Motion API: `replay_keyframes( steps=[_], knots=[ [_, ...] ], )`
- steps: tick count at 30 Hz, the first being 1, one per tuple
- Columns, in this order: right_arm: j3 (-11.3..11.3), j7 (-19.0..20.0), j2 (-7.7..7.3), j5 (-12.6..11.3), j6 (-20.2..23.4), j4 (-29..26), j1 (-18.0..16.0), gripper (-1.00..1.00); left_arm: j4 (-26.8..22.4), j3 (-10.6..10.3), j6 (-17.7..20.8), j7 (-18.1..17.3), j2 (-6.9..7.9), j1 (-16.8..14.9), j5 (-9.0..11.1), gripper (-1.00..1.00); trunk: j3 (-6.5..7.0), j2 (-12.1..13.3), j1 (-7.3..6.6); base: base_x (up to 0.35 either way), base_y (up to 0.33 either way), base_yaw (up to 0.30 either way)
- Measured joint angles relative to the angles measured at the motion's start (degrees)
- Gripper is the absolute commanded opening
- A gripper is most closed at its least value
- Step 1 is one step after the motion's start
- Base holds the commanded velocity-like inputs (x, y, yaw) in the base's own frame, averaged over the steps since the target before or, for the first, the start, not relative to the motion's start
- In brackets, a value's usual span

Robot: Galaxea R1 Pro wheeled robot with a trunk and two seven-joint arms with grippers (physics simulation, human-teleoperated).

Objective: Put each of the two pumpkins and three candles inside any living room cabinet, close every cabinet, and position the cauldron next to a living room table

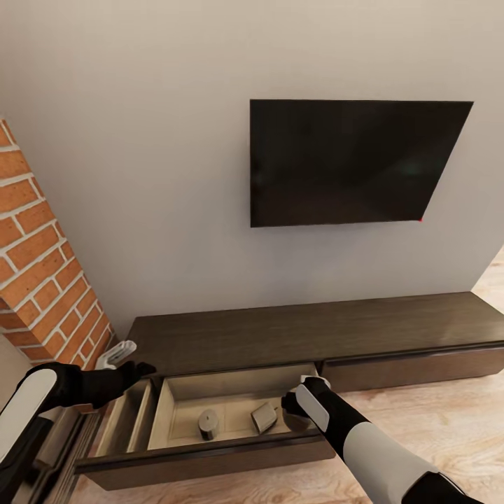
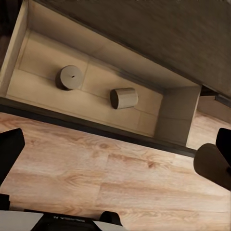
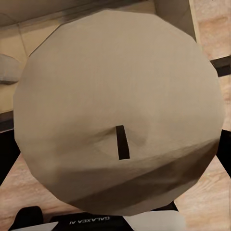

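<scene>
Right arm, white forearm and black wrist, enters the head view at 5 o'clock and reaches into the open drawer [image 1: 183, 402] of the cabinet [image 1: 308, 332]. Right gripper [image 1: 292, 413] sits low at the drawer's right end; its fingers are hidden from here. Two candles in the pale tan drawer: one upright [image 1: 208, 423], one tipped on its side [image 1: 264, 416] just beside the gripper. Left gripper [image 1: 136, 369] hangs at 8 o'clock over the cabinet's left end, near the brick pillar [image 1: 42, 273]; can't tell whether its fingers are apart. Black TV [image 1: 353, 161] on the wall at 1 o'clock. Right-hand drawer front flush and closed.

Left wrist view: dark fingers [image 2: 9, 151] at opposite edges, spread wide, nothing between them. Beyond them, wood plank floor [image 2: 106, 173], then the open drawer [image 2: 178, 108] with the upright candle [image 2: 69, 77] and the tipped candle [image 2: 124, 97] near each other, not touching.

Right wrist view: third candle [image 3: 120, 106], wick [image 3: 121, 142] at centre, pressed close to the lens, pinched in the right gripper. Drawer wall [image 3: 72, 14] behind it.
</scene>
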Motion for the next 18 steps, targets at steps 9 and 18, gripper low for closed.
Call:
replay_keyframes(
  steps=[9,18],
  knots=[
    [0.06,0.10,-0.02,-0.06,0.19,-0.03,0.00,-1.00,-0.10,0.00,0.00,0.00,0.04,0.04,0.00,1.00,0.00,0.00,-0.02,0.082,0.000,0.000],
    [0.13,-0.02,-0.07,0.02,0.07,-0.02,0.00,-1.00,-0.18,0.00,-0.02,0.00,0.01,0.08,0.02,1.00,-0.04,0.00,0.00,0.095,0.000,0.092]
  ],
)
